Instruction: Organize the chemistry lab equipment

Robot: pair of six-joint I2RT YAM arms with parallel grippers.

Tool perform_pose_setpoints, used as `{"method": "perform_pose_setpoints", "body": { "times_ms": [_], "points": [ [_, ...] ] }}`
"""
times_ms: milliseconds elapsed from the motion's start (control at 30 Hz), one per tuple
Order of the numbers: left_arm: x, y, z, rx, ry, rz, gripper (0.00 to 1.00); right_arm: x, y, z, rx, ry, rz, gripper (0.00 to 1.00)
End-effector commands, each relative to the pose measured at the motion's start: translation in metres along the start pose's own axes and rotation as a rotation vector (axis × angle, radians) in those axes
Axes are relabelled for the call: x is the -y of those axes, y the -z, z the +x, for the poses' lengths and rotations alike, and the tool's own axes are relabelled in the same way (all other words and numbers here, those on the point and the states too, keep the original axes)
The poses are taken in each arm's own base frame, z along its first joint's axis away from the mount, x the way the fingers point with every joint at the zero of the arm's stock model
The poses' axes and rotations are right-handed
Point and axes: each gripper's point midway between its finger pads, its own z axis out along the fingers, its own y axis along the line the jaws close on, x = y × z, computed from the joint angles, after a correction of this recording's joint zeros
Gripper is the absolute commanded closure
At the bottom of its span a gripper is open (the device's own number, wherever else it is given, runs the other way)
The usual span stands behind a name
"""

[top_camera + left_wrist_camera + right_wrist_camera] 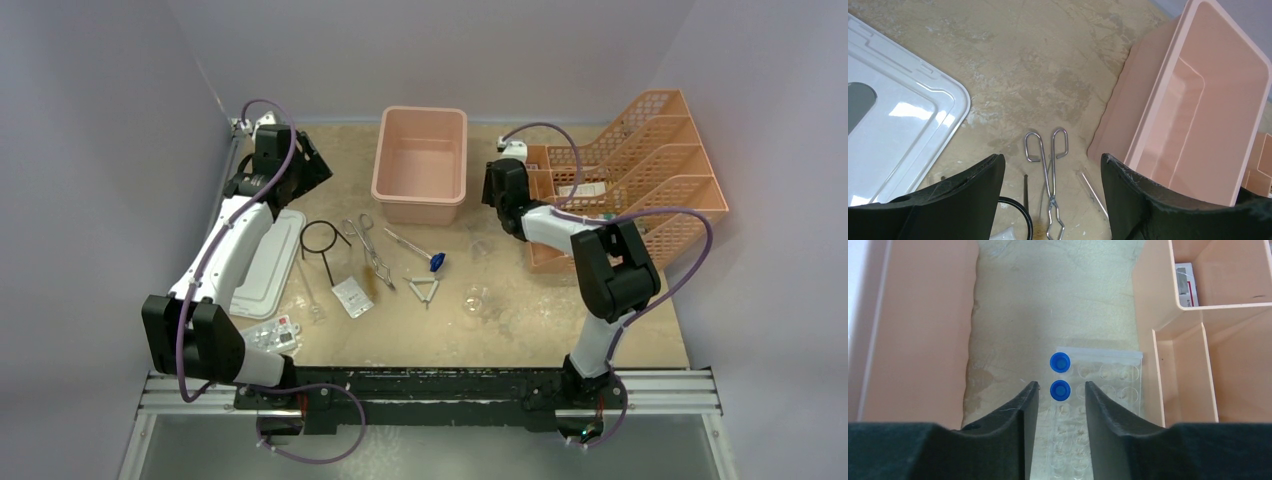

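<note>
The step in hand seems to be the clear vial tray [1108, 371], lying on the worktop [1048, 300] between pink tub [918, 330] and orange rack [1193, 340]. The right claw [1060, 386] hangs released, straddling a blue-capped vial [1060, 391]. The left claw [1052, 158], released too, hovers behind the metal tongs [1050, 187], so next it probably needs to descend and clench.

Tub [420, 165] is placed rear-centre on table [540, 320], organizer racks [640, 170] right of it, lid [262, 262] left; wire ring [322, 238], tongs [372, 250], rod [415, 250] and wire triangle [424, 290] are laid before it.
</note>
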Motion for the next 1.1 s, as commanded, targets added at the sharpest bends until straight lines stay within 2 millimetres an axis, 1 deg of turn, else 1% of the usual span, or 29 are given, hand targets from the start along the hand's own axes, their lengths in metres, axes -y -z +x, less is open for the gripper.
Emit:
{"method": "perform_pose_setpoints", "body": {
  "times_ms": [0,100,300,400,500,633,733,800,867,933,1067],
  "points": [
    [0.013,0.010,-0.025,0.064,0.017,0.052,0.31,-0.004,0.009,-0.036,0.055,-0.057,-0.003,0.55],
    [0.013,0.013,-0.026,0.070,0.012,0.055,0.31,-0.004,0.015,-0.045,0.049,-0.089,-0.013,0.52],
    [0.009,0.025,-0.024,0.081,-0.009,0.065,0.31,0.005,0.025,-0.060,0.035,-0.139,0.000,0.44],
    [0.005,0.031,-0.020,0.083,-0.020,0.069,0.31,0.008,0.027,-0.066,0.022,-0.143,0.016,0.43],
    [0.000,0.036,-0.015,0.083,-0.032,0.071,0.31,0.009,0.026,-0.067,-0.008,-0.143,0.016,0.43],
    [-0.003,0.042,-0.014,0.091,-0.053,0.075,0.30,0.004,0.030,-0.073,-0.041,-0.146,-0.002,0.45],
    [-0.005,0.052,-0.014,0.103,-0.074,0.082,0.30,0.006,0.045,-0.076,-0.088,-0.132,-0.007,0.47],
    [-0.007,0.060,-0.015,0.110,-0.093,0.086,0.30,0.007,0.064,-0.092,-0.090,-0.117,-0.027,0.48],
    [-0.005,0.070,-0.014,0.119,-0.122,0.117,0.30,0.002,0.084,-0.106,-0.100,-0.076,-0.083,0.47],
    [-0.003,0.080,-0.012,0.127,-0.157,0.156,0.30,0.000,0.100,-0.113,-0.126,-0.037,-0.119,0.46],
    [0.005,0.099,-0.002,0.123,-0.250,0.221,0.30,-0.002,0.118,-0.107,-0.208,-0.011,-0.151,0.46]
  ]
}}
